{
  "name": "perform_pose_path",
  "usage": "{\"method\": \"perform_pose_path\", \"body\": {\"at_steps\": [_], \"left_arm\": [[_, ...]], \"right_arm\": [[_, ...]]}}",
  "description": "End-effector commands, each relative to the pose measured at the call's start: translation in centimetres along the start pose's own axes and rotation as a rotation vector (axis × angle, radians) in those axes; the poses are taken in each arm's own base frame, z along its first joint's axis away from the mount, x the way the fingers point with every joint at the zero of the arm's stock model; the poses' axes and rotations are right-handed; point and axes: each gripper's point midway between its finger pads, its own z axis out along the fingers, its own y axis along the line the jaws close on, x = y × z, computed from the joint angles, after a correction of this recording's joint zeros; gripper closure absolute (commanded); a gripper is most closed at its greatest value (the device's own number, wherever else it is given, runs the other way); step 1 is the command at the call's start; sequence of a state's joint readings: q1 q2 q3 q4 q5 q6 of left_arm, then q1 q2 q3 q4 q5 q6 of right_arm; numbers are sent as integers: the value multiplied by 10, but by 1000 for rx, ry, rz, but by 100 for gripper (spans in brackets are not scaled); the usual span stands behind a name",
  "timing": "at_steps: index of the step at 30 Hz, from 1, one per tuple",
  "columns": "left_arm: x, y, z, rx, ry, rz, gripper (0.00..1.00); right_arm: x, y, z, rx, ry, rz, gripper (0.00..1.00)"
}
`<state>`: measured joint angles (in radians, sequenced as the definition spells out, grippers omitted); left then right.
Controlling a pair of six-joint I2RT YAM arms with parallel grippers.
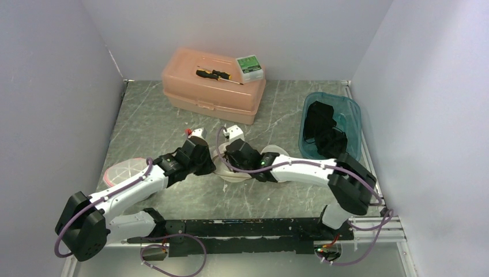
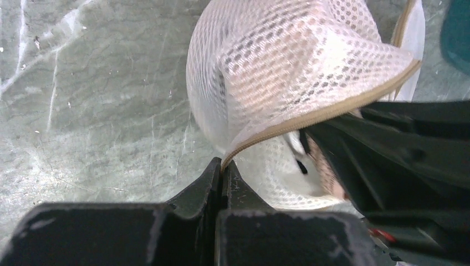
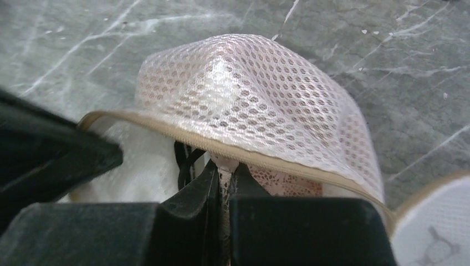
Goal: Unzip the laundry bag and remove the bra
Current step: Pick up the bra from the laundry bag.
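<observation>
The laundry bag (image 2: 277, 61) is a white mesh dome with a tan zipper (image 2: 310, 116), lying on the marble table between the two arms (image 1: 233, 173). It gapes open along the zipper. My left gripper (image 2: 223, 166) is shut on the bag's zipper edge and holds it up. My right gripper (image 3: 224, 172) reaches under the lifted mesh (image 3: 255, 94) and is shut on a strip of the bra (image 3: 288, 183), pink lace lying inside the opening. A black strap (image 3: 183, 160) shows beside it. Most of the bra is hidden by the mesh.
A peach plastic case (image 1: 213, 86) stands at the back, with a screwdriver (image 1: 216, 75) and a small green box (image 1: 249, 66) on top. A teal bin (image 1: 331, 124) holding black items sits at the right. A pink-rimmed disc (image 1: 124, 171) lies at the left.
</observation>
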<state>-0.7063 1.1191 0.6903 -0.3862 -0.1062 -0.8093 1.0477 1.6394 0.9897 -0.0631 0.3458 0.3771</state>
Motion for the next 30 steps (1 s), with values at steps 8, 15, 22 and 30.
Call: {"method": "perform_pose_path", "body": {"at_steps": [8,15,22,30], "left_arm": [[-16,0,-8,-17,-63,-4,98],[-14,8,-9,-44,-69,-3,97],[-6,17,-5,-66,-61,-8,97],[-3,-3,3,15,-24,-21,97]], "right_arm": [[-34,9,-60,-184,-127,3,100],[-22,-15,-60,-149,-114,49,100],[-25,-18,-70,-251,-160,134,100],[-18,-20,-65,-240,-125,149,65]]}}
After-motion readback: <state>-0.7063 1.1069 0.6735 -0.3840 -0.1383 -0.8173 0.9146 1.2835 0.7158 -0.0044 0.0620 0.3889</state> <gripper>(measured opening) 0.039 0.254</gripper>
